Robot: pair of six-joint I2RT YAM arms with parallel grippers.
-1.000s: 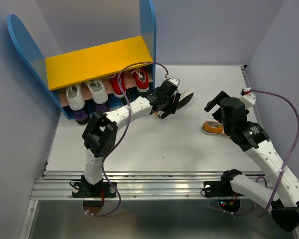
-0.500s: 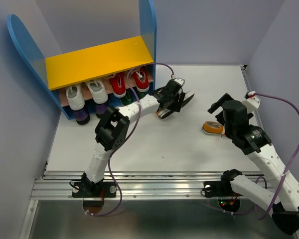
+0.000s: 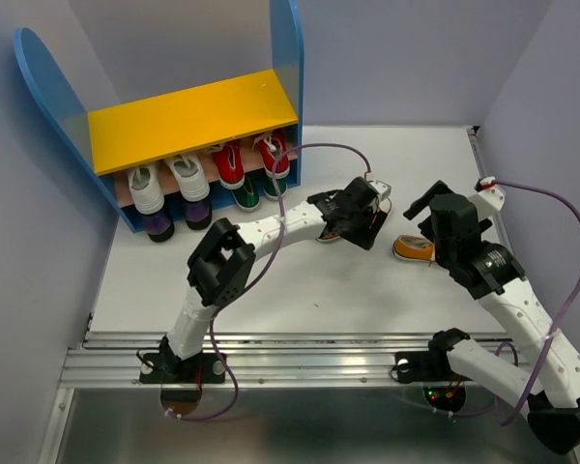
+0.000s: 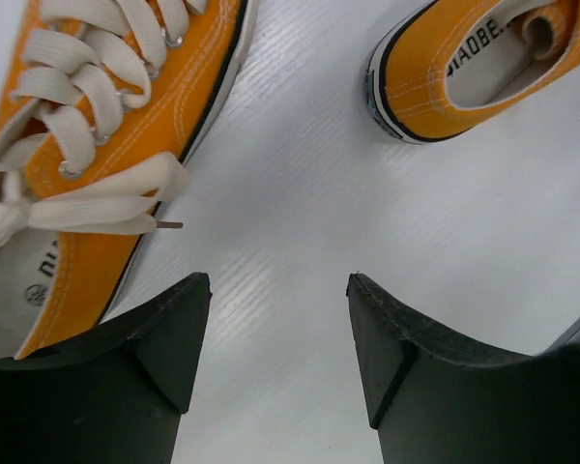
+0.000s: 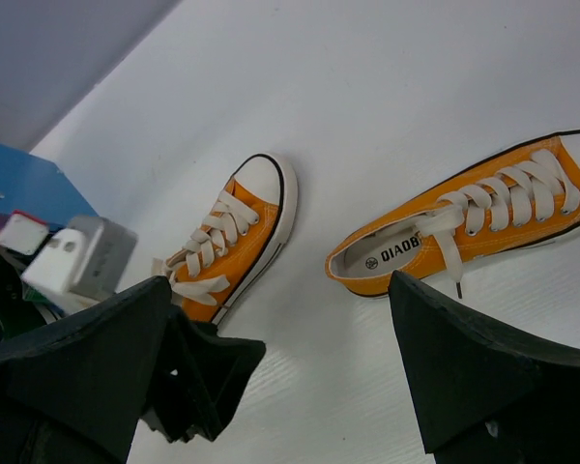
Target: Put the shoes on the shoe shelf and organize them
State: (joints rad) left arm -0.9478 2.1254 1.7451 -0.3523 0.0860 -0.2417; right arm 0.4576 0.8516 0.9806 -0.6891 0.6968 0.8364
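Observation:
Two orange shoes with white laces lie on the white table. In the left wrist view one [image 4: 87, 145] is at the left and the other's heel [image 4: 483, 58] is at the top right. My left gripper [image 4: 275, 285] is open and empty over bare table between them. In the top view it [image 3: 367, 230] covers the first shoe, and the second [image 3: 411, 249] peeks out beside the right arm. My right gripper [image 5: 278, 280] is open and empty above both shoes [image 5: 237, 242] [image 5: 464, 227]. The shoe shelf [image 3: 193, 116] stands at the back left.
The shelf's lower board holds white shoes [image 3: 164, 184] and red shoes [image 3: 251, 157]. Purple [image 3: 158, 227] and green [image 3: 246, 196] shoes sit under it. Grey walls close in the table at left, back and right. The left arm's purple cable [image 3: 300, 155] loops near the shelf.
My left gripper has swung right, away from the shelf's right end, toward the orange shoe by the right arm. The right arm shifted slightly, then held still.

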